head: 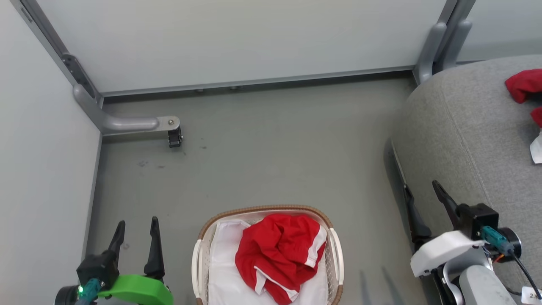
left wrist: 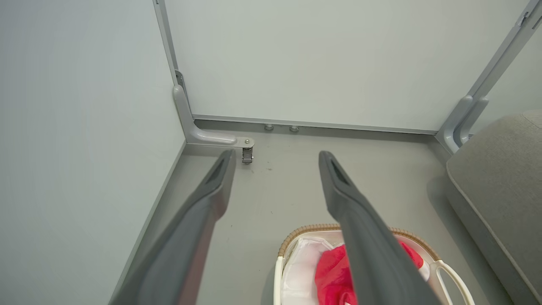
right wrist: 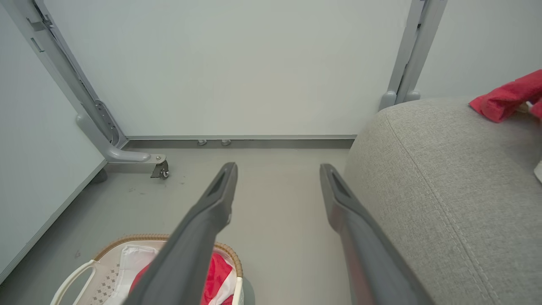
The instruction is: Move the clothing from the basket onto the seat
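Left hand wide and empty, above the floor left of the basket. Right hand wide and empty, beside the front edge of the seat. Clothing crumpled in the basket on a white liner. Head view shows its white trim; in the left wrist view a finger crosses it. Right wrist view: another red cloth lies on top of the seat.

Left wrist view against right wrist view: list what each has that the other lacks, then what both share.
Left wrist view: the open left gripper. Right wrist view: the open right gripper and a red cloth lying on the seat. Shared: the basket with red clothing inside, the seat, the floor and a caster.
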You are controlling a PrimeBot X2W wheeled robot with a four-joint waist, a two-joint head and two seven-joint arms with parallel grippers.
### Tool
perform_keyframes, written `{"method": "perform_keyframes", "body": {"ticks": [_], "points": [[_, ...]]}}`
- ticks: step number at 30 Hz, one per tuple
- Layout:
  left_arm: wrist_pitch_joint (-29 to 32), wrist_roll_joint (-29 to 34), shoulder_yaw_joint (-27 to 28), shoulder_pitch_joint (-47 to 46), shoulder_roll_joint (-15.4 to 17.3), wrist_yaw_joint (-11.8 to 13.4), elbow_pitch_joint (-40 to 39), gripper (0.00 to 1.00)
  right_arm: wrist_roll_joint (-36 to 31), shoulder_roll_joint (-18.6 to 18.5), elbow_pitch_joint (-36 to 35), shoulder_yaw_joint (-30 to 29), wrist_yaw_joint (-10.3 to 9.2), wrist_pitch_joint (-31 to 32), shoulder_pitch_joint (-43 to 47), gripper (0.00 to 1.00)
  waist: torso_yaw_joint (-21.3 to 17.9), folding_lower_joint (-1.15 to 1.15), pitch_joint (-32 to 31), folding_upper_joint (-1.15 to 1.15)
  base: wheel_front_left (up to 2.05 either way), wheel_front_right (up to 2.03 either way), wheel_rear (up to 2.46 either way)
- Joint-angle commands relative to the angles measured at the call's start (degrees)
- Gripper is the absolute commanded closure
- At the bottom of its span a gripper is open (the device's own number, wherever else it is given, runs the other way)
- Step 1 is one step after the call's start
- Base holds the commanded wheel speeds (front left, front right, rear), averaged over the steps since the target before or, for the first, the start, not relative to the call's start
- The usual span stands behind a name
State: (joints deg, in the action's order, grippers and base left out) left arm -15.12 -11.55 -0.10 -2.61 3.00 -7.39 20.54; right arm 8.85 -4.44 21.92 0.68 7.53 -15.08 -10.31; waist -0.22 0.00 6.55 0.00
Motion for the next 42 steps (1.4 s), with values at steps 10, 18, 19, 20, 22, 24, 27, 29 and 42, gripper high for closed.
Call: {"method": "perform_keyframes", "body": {"ticks": [10, 18, 19, 20, 22, 24, 27, 29, 42], "points": [[0.0, -2.9, -1.0, 4.8, -0.1, -0.2, -1.2, 0.00, 0.7, 0.4, -0.3, -1.9, -0.08, -0.1, 4.1, 0.00, -0.5, 0.00, -2.7, 0.00, 0.00, 0.00, 0.00], [0.0, -2.6, -2.3, 2.8, 0.0, -0.2, -1.3, 0.00, 0.6, 0.6, -0.7, -1.5, -0.08, -0.1, 2.7, 0.00, -0.9, 0.00, -0.9, 0.00, 0.00, 0.00, 0.00], [0.0, -2.6, -2.7, 2.4, 0.0, -0.2, -1.3, 0.00, 0.6, 0.6, -0.8, -1.3, -0.08, -0.1, 2.4, 0.00, -1.0, 0.00, -0.4, 0.00, 0.00, 0.00, 0.00], [0.0, -2.5, -3.2, 2.0, 0.0, -0.2, -1.3, 0.00, 0.6, 0.6, -0.9, -1.2, -0.08, -0.1, 2.0, 0.00, -1.1, 0.00, 0.3, 0.00, 0.00, 0.00, 0.00], [0.0, -2.7, -4.0, 1.0, 0.0, -0.2, -1.2, 0.00, 0.6, 0.6, -1.3, -0.8, -0.08, -0.1, 1.0, 0.00, -1.5, 0.00, 1.9, 0.00, 0.00, 0.00, 0.00], [0.0, -3.0, -5.2, -0.4, 0.0, -0.2, -0.9, 0.00, 0.5, 0.7, -1.8, -0.2, -0.08, -0.1, -0.3, 0.00, -2.0, 0.00, 3.9, 0.00, 0.00, 0.00, 0.00], [0.0, -3.3, -7.5, -2.8, 0.0, -0.2, 0.0, 0.00, 0.5, 0.7, -2.5, 0.6, -0.08, -0.1, -2.2, 0.00, -3.0, 0.00, 7.4, 0.00, 0.00, 0.00, 0.00], [0.0, -3.7, -9.6, -5.0, 0.0, -0.2, 1.0, 0.00, 0.5, 0.8, -3.0, 1.2, -0.08, -0.1, -3.9, 0.00, -3.8, 0.00, 10.1, 0.00, 0.00, 0.00, 0.00], [0.0, -8.7, -22.1, -20.4, 2.8, -0.2, 12.9, 0.00, 1.0, 1.4, -6.4, 4.1, -0.08, -0.1, -12.2, 0.00, -9.4, 0.00, 25.1, 0.00, 0.00, 0.00, 0.00]]}}
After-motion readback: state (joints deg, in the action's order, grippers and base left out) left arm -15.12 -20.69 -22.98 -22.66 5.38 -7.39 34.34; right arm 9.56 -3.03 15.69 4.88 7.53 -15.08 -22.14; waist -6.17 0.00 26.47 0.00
